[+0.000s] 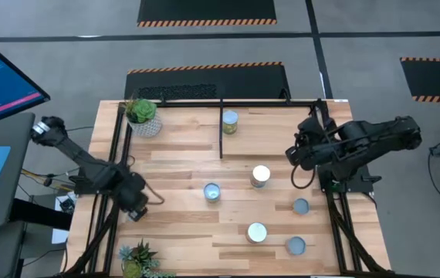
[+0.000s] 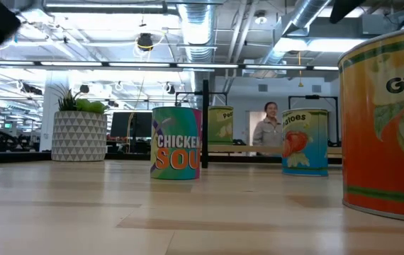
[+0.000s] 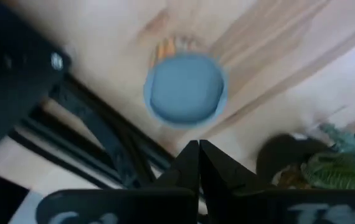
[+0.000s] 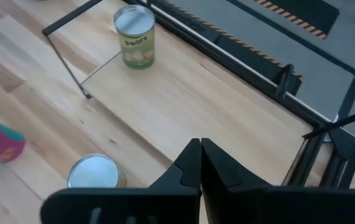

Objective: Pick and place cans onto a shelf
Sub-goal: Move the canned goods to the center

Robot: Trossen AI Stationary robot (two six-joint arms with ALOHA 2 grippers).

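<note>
On the light wooden table [image 1: 181, 154], the right gripper [image 4: 200, 163] hangs over the right side, near the black metal frame [image 1: 336, 208]; its two dark fingers are pressed together with nothing between them. It looks toward the shelf [image 4: 184, 93], a shallow bay of pale wood bounded by thin black rods along the table's far edge. One green-labelled pear can with a silvery round top [image 4: 134, 36] stands upright inside that bay, just right of the black dividing rod [image 1: 221, 127] and well apart from the right gripper.

Nearer this gripper, outside the bay, a silver-topped can [image 1: 260, 175] stands just beside its fingers in the overhead view. A pink-and-teal soup can [image 1: 211, 191] stands further toward the table's middle. Three more tins stand toward the near right corner: a blue-grey-topped one [image 1: 301, 205] next to the frame, a silver-topped one [image 1: 256, 232], and another blue-grey-topped one [image 1: 296, 245].

The left gripper [image 3: 198, 163] is moving over the table's left side, fingers closed and empty, with a blue-grey-topped can [image 3: 185, 88] on the wood ahead of them.

A small green potted plant in a white patterned pot [image 1: 142, 114] sits at the far left corner, and a second plant [image 1: 139, 259] at the near left corner.
</note>
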